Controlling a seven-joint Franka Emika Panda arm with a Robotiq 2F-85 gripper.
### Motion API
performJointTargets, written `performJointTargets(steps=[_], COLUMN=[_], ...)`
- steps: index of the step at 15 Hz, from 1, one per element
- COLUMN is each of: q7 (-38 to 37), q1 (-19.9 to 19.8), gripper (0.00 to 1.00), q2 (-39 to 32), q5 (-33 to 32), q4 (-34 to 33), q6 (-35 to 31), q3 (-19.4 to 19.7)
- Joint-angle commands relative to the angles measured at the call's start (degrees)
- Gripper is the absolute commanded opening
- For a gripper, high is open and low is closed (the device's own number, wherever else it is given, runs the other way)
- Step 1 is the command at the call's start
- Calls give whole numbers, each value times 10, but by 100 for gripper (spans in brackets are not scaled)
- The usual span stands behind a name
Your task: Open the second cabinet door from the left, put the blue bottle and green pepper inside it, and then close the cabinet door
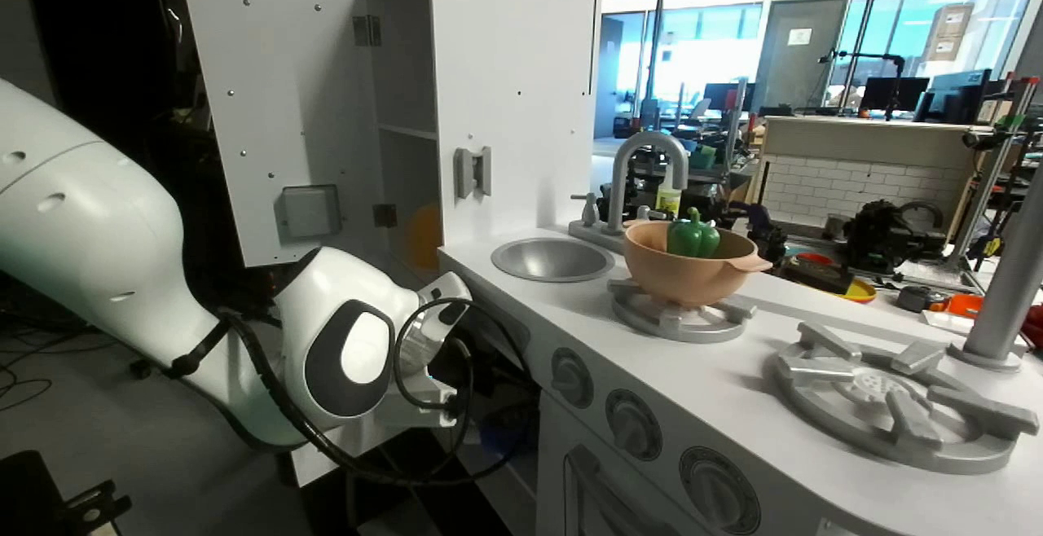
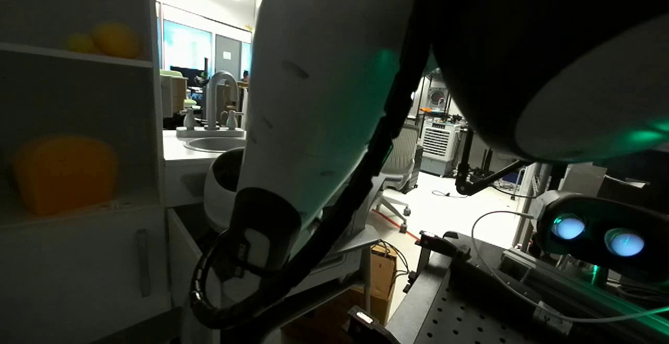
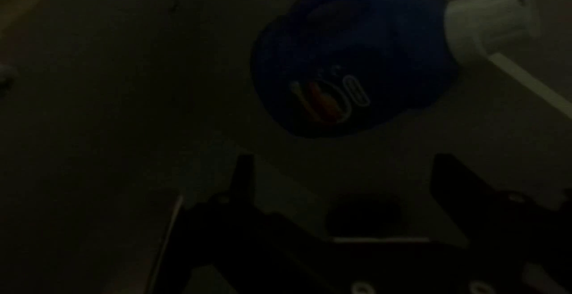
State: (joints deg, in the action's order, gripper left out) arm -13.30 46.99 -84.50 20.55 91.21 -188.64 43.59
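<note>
- In an exterior view the arm (image 1: 90, 202) is slanting from the left edge down toward the lower left-centre of the frame, where its joints are forming a tight bend; its wrist (image 1: 350, 349) is sitting left of centre, close to the cabinet front, below the left end of the worktop (image 1: 570, 308).
- In an exterior view the forearm (image 2: 324, 98) is slanting from the top middle to the lower left, a black cable (image 2: 360, 182) lying along it and looping at its lower end.
- Only the wrist view is showing the tool (image 3: 342, 169), along the bottom of the frame; its fingers (image 3: 243, 178) are standing wide apart, holding nothing visible.
- The blue bottle (image 3: 357, 66) is appearing in the upper middle of the dim wrist view, apart from the fingers, its white cap (image 3: 487, 23) pointing right; the darkness is hiding what is bearing it.
- The second cabinet door from the left (image 2: 180, 258) is standing open in the lower left of an exterior view, just right of a white door (image 2: 73, 276) with a grey handle (image 2: 143, 263).
- The green pepper (image 1: 693, 236) is sitting in a tan bowl (image 1: 680, 279), right of centre in an exterior view; the bowl is resting on a grey burner (image 1: 680, 326).
- A tall upper door (image 1: 277, 104) is standing open at the upper left of an exterior view.
</note>
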Motion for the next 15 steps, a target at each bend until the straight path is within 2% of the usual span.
performJointTargets(steps=[1,7,15], q7=[22,34,22], q1=[-29,-40,-42], gripper=[100,100,100], q2=[46,84,76], q5=[-40,-75,-15], q4=[-10,28,58], q6=[13,-4,-105], q3=[-22,-54,-81])
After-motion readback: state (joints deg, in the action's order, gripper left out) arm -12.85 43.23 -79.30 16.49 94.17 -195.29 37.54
